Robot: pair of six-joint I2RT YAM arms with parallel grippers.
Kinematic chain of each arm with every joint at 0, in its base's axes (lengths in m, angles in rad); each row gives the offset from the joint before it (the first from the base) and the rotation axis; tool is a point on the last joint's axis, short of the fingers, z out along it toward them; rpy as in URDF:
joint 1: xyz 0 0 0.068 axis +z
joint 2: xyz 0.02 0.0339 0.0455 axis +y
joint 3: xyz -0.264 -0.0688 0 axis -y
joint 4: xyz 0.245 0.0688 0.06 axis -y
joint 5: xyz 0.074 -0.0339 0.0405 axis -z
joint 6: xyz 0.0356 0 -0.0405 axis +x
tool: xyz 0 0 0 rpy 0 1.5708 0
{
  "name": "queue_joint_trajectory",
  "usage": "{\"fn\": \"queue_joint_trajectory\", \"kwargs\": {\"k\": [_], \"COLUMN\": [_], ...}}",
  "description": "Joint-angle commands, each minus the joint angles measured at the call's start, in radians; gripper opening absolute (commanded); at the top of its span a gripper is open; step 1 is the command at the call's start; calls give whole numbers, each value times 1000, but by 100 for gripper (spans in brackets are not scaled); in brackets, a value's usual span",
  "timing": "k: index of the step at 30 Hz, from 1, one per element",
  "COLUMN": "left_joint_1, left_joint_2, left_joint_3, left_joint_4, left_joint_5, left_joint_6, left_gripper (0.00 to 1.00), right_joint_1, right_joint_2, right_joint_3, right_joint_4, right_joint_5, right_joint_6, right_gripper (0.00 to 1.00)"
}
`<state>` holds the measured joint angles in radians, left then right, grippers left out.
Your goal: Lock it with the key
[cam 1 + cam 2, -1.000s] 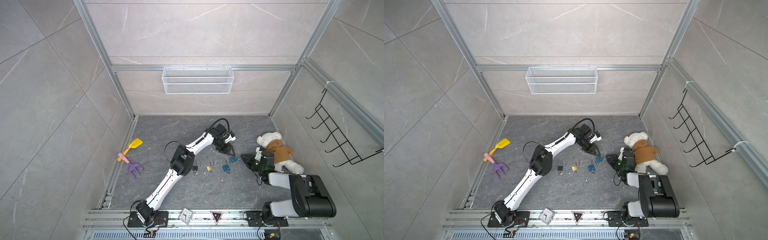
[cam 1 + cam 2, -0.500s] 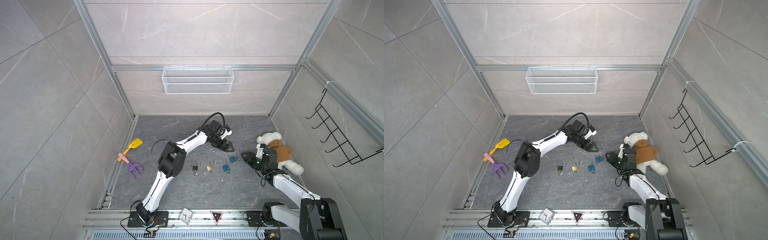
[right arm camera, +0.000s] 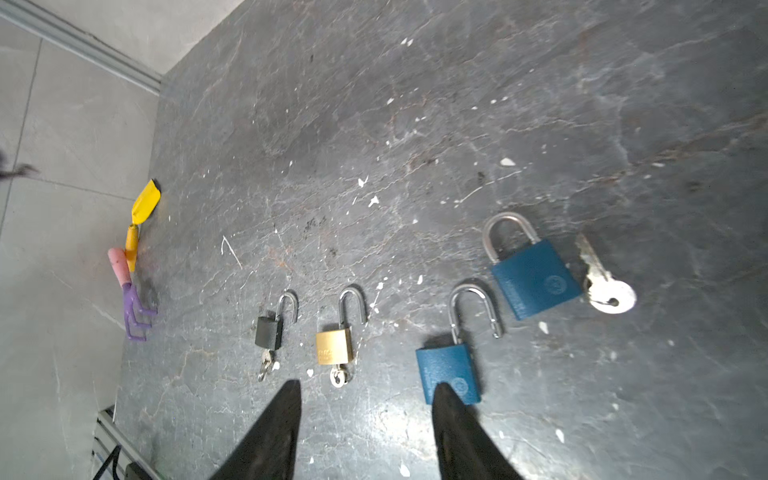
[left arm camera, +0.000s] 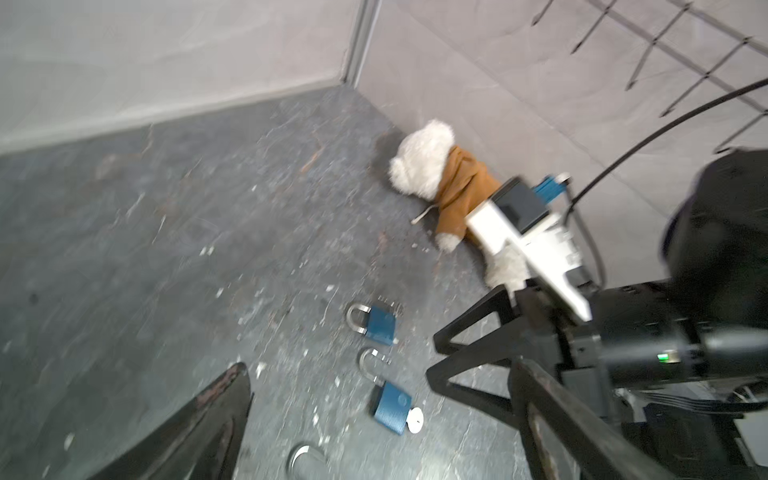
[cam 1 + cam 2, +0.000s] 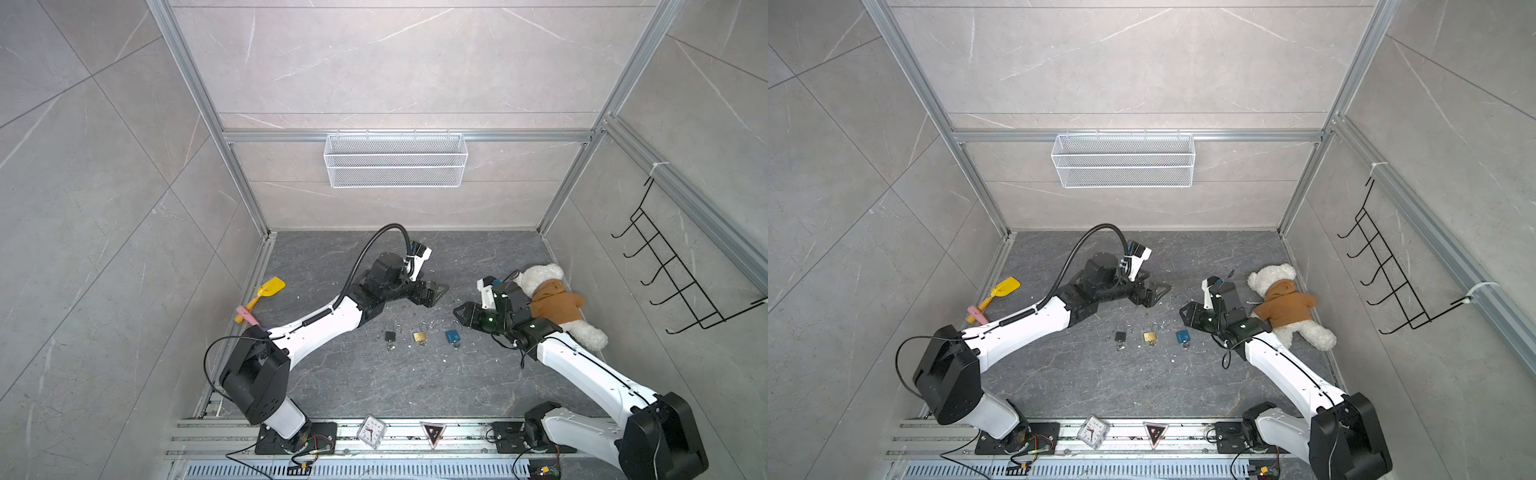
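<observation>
On the grey floor (image 5: 365, 386), row of open padlocks (image 5: 419, 336), left gripper (image 5: 436, 293) at their 12 o'clock, fingers spread wide, empty, right gripper (image 5: 462, 316) at 2 o'clock, fingers apart, holding nothing.

Pale grey tiled walls (image 5: 395, 62) enclose a dark slate floor (image 5: 374, 382) — a wire basket (image 5: 395, 166) hangs behind.

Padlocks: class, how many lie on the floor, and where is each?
4. In the right wrist view, a rough row: black padlock, brass padlock, open blue padlock, then shut blue padlock beside a loose key. The top views show only three clearly.
</observation>
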<state>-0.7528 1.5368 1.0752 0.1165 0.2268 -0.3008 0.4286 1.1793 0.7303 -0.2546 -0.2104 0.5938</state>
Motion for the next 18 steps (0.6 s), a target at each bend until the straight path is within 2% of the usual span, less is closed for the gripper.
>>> {"fn": "queue_joint_trajectory", "kwargs": {"k": [1, 5, 9, 13, 18], "left_joint_1": [-3, -3, -5, -2, -2], "left_joint_2": [-88, -172, -288, -354, -331], "left_joint_3": [-50, -116, -236, -322, -326], "left_joint_4": [-1, -98, -55, 5, 12], "left_joint_5": [-177, -116, -39, -54, -58], "left_joint_6": [-124, -121, -85, -64, -58], "left_gripper": [99, 99, 99, 98, 98], "right_joint_1": [88, 155, 159, 162, 161], "right_joint_2": [75, 140, 172, 217, 290], "right_joint_3": [70, 87, 69, 93, 121], "right_joint_4": [-124, -138, -124, -156, -206], "right_joint_5": [106, 161, 160, 181, 261], "right_joint_6": [-40, -54, -54, -72, -101], "right_gripper": [55, 56, 57, 57, 59]}}
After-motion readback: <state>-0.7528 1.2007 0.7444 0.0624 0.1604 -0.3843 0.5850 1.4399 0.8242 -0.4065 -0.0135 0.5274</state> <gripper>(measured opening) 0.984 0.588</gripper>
